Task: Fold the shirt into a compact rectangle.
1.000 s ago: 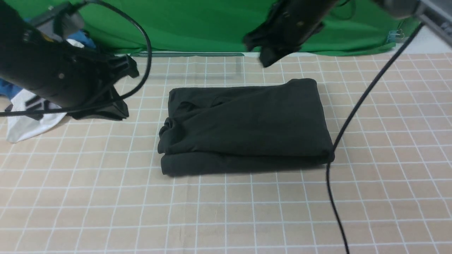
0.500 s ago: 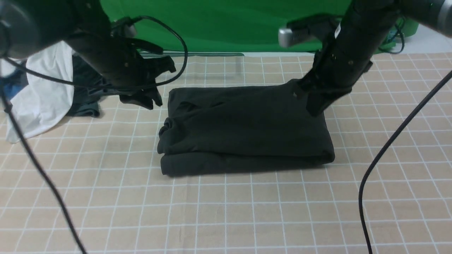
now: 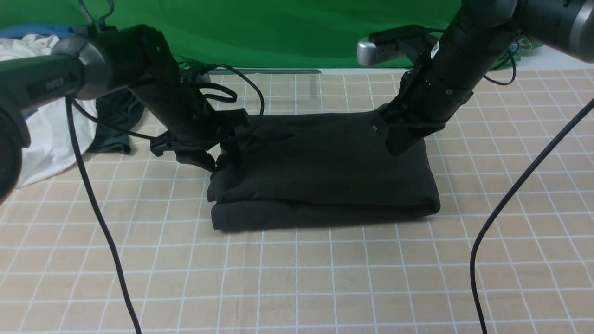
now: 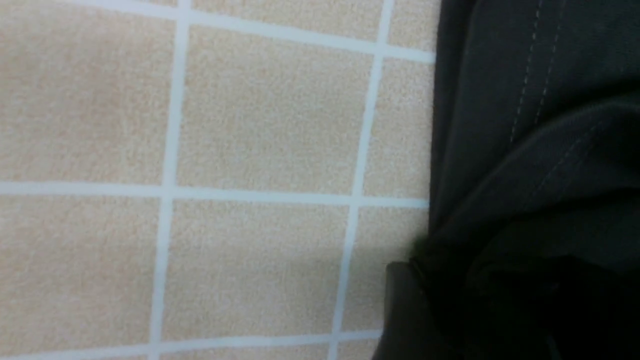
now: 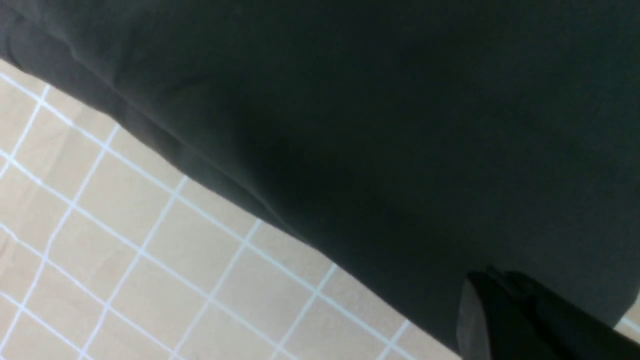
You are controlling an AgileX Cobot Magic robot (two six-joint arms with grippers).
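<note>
The black shirt lies folded into a thick rectangle in the middle of the checked table cover, with bunched fabric at its left edge. My left gripper is down at that left edge, open, its two fingers straddling the bunched fabric. In the left wrist view one finger shows beside the shirt's stitched hem; the other is lost in the dark cloth. My right gripper is shut, its tip hovering above the shirt's far right corner. The right wrist view shows its closed fingers above the shirt.
A white garment and a smaller dark grey garment lie at the far left. A green backdrop closes off the back. Black cables hang over the table at the left and the right.
Both arms have come down toward the shirt. The left one swung right to its left edge and opened its jaws. The right one came lower, still shut, and hovers above the far right corner.
</note>
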